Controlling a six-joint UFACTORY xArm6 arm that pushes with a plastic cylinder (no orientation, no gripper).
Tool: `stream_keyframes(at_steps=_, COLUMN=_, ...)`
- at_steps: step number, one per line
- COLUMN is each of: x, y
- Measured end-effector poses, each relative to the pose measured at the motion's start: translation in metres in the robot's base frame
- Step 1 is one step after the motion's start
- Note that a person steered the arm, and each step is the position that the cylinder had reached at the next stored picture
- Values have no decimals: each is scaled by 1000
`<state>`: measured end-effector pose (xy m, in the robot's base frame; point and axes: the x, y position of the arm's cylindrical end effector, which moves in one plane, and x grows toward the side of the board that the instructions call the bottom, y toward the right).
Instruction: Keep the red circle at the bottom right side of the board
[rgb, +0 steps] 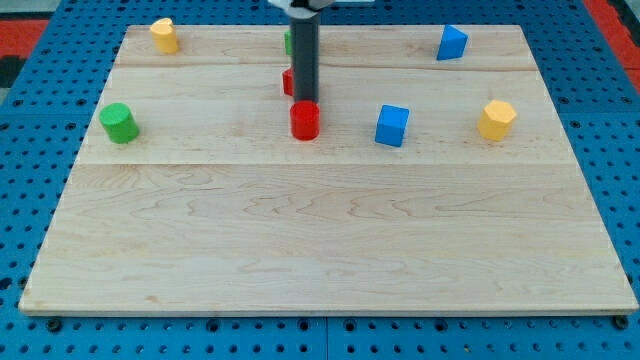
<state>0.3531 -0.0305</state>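
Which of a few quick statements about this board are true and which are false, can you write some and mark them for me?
1. My tip sits just above the red circle in the view. True.
2. The red circle is already at the board's bottom right. False: it lies above the middle of the board, slightly to the view's left.
3. A blue cube lies to the view's right of the red circle. True.
4. The green cylinder is near the view's right edge. False: it is near the left edge.
5. Two yellow blocks show, one at top left and one at right. True.
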Motion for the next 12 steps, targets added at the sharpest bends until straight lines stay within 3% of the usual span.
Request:
stream_keyframes(at_steps=2, x=80, y=19)
stream_keyframes(at_steps=3, x=111, y=1)
stream_keyframes(at_steps=5, x=116, y=-27)
stream_keyframes(at_steps=7, x=124, y=28)
stream_keyframes(at_steps=9, x=124, y=30)
stream_keyframes(at_steps=11, x=128, y=-30)
stream_keyframes(at_steps=12, x=140, y=-33)
